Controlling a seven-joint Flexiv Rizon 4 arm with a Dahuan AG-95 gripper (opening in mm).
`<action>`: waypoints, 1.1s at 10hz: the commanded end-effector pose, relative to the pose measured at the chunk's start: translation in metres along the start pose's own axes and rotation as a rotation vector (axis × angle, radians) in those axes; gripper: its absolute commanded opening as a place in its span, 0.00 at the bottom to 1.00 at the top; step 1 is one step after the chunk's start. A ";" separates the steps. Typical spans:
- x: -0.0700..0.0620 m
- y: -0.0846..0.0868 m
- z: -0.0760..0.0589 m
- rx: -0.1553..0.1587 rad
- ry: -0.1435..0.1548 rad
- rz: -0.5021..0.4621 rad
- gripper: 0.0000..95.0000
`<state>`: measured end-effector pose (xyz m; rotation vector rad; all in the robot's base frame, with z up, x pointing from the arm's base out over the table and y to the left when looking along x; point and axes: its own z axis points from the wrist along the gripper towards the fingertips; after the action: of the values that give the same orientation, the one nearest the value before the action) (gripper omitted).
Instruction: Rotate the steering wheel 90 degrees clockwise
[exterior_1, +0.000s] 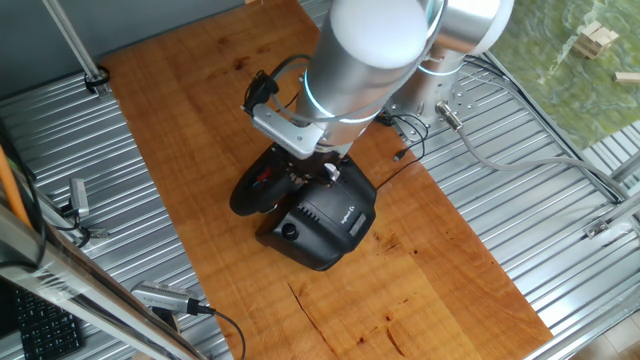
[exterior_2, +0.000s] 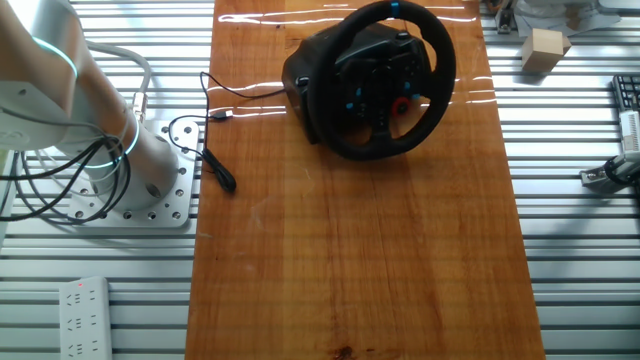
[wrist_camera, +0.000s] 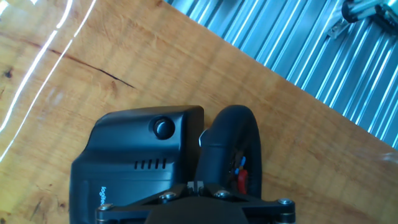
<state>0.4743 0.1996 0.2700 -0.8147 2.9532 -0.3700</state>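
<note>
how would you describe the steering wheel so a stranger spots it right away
Find the long wooden board lying on the ribbed metal table. Near its middle sits the steering wheel, a thick black ring with small red and blue hub buttons. Unlike the boxy black base behind it, it is round.

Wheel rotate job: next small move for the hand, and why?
Probably ease the hand down onto the top of the steering wheel rim, shifting slightly off the base. The hand view looks down on the rim's top edge with no grip showing, so nothing can turn yet.
</note>
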 end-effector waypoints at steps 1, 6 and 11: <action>-0.004 0.001 -0.004 0.003 0.022 0.005 0.00; -0.009 0.002 -0.006 -0.001 0.085 0.006 0.00; -0.010 0.003 -0.009 -0.002 0.094 0.020 0.00</action>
<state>0.4809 0.2091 0.2787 -0.7872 3.0453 -0.4158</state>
